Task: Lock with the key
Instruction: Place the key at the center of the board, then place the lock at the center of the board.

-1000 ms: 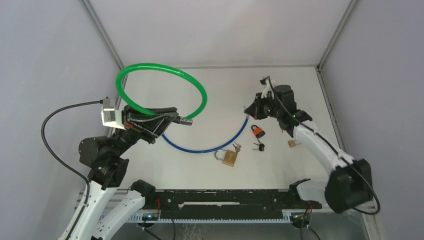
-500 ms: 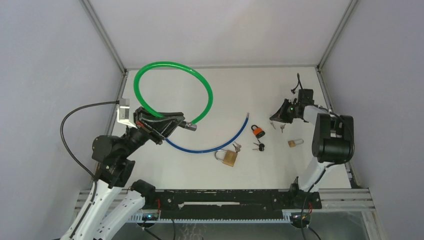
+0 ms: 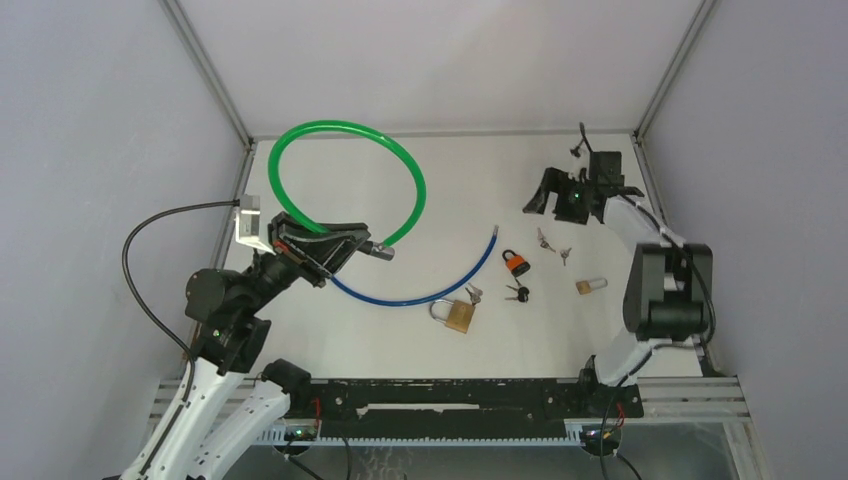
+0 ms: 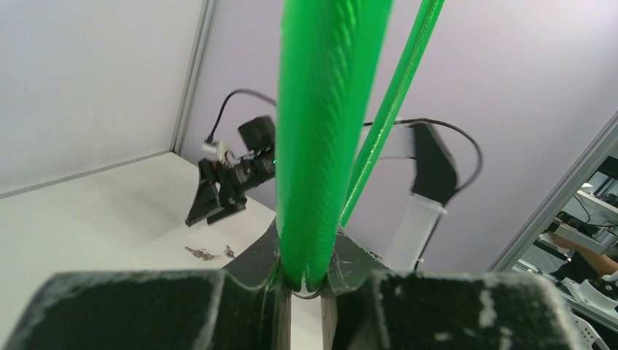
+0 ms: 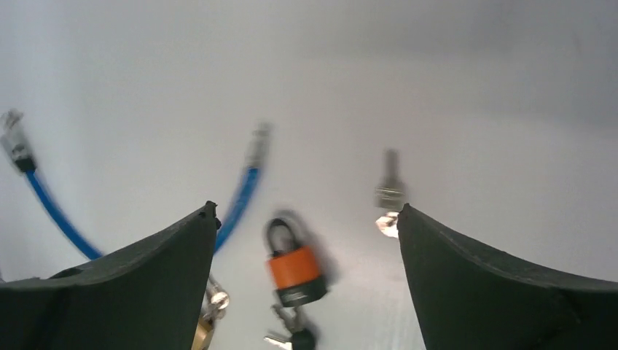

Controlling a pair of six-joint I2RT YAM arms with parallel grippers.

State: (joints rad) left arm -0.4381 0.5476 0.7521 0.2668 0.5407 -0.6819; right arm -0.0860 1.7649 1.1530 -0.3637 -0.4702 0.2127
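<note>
While the left gripper (image 4: pixel 306 271) clamps the green cable (image 4: pixel 321 146), the cable's locking end waits for a key. The cable rises straight out of the clenched jaws and loops back. Its metal end (image 3: pixel 378 251) projects just past the jaws in the top view. Hold this grip firm and keep the end steady.

The right gripper (image 5: pixel 307 211) stands wide open and holds nothing. It hangs above the table (image 3: pixel 440 170), touching no object. In the wrist view a silver key (image 5: pixel 390 191) lies below the jaws, close to the inner face of one finger. The orange padlock (image 5: pixel 295 271) lies between the jaws, nearer the wrist. The blue cable (image 5: pixel 237 200) passes beside the other finger. This view is blurred, so the direction of the key's blade cannot be read.

The step in hand appears to be moving the open right gripper away from the key, toward the green cable. To pick up the key well:
1. Centre the jaws over the key's head, not its blade.
2. Turn the wrist so the fingers close across the flat faces of the head.
3. Descend until the fingertips reach the table, because the key lies low on it.
4. Keep the orange padlock outside the jaws before closing.
5. Leave the blade protruding beyond the fingertips for insertion.

Whether this key fits the green cable cannot be told.
</note>
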